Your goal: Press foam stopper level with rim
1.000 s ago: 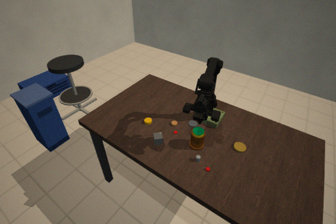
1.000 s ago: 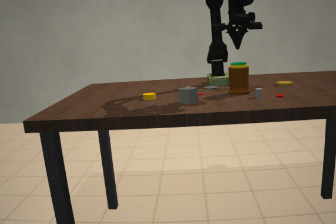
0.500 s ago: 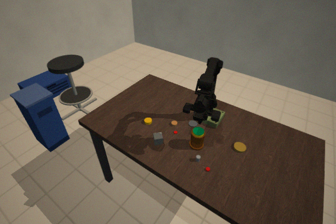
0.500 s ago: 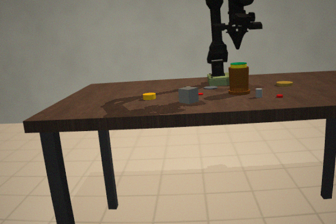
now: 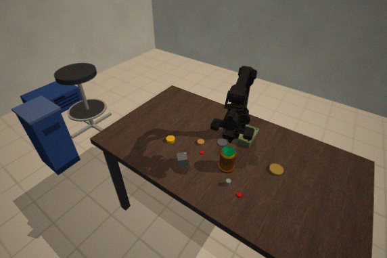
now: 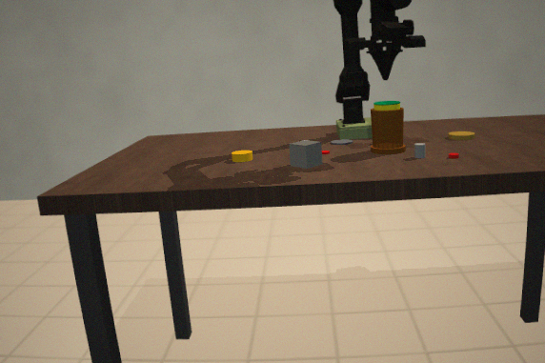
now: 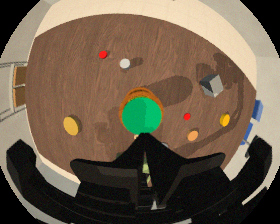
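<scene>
An amber jar point(image 5: 226, 162) stands upright on the dark wooden table, also seen in the exterior view point(image 6: 387, 130). A green foam stopper point(image 5: 228, 151) sits in its mouth; in the exterior view the stopper point(image 6: 386, 105) stands a little proud of the rim. Nothing lies on top of it. In the wrist view the stopper point(image 7: 141, 115) is a green disc just ahead of my fingertips. My gripper point(image 6: 384, 74) is shut and empty, pointing down, well above the stopper and apart from it. It also shows in the wrist view point(image 7: 145, 141).
On the table lie a grey cube point(image 5: 182, 159), a yellow disc point(image 5: 170, 139), an orange disc point(image 5: 201, 141), a grey disc point(image 5: 222, 141), a tan disc point(image 5: 276, 168), a small grey cylinder point(image 5: 228, 182) and two red dots point(image 5: 239, 194). The arm's green base point(image 5: 248, 136) is behind the jar.
</scene>
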`<state>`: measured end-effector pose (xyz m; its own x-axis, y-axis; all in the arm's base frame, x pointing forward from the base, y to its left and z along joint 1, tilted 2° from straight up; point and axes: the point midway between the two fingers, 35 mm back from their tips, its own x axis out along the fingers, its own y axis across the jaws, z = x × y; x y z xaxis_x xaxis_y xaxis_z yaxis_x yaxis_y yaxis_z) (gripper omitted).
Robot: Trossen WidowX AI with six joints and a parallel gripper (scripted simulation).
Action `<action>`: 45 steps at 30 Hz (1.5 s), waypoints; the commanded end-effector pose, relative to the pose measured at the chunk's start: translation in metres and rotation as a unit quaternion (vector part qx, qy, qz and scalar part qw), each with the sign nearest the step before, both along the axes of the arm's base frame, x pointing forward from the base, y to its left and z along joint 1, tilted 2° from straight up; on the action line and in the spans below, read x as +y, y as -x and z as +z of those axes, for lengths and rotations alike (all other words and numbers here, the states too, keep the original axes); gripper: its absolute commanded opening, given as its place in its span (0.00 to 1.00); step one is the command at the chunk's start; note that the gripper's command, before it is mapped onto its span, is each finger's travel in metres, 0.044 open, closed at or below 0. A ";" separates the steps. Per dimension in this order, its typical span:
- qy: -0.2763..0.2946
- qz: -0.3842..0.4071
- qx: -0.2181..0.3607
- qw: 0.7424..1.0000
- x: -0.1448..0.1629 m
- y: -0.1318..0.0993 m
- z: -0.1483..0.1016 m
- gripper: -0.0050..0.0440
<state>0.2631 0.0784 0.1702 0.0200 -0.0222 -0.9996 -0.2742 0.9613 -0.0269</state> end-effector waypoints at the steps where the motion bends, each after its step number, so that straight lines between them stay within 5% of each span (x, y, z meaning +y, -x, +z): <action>1: -0.003 0.000 -0.010 1.000 0.000 -0.001 0.005 0.10; 28: -0.003 0.000 -0.011 1.000 0.000 -0.001 0.005 0.10; 37: -0.004 0.000 -0.010 1.000 0.000 -0.001 -0.030 0.10; 45: -0.004 0.000 -0.009 1.000 0.000 -0.001 -0.032 0.10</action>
<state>0.2651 0.0784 0.1377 0.0256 -0.0205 -0.9995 -0.2719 0.9620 -0.0267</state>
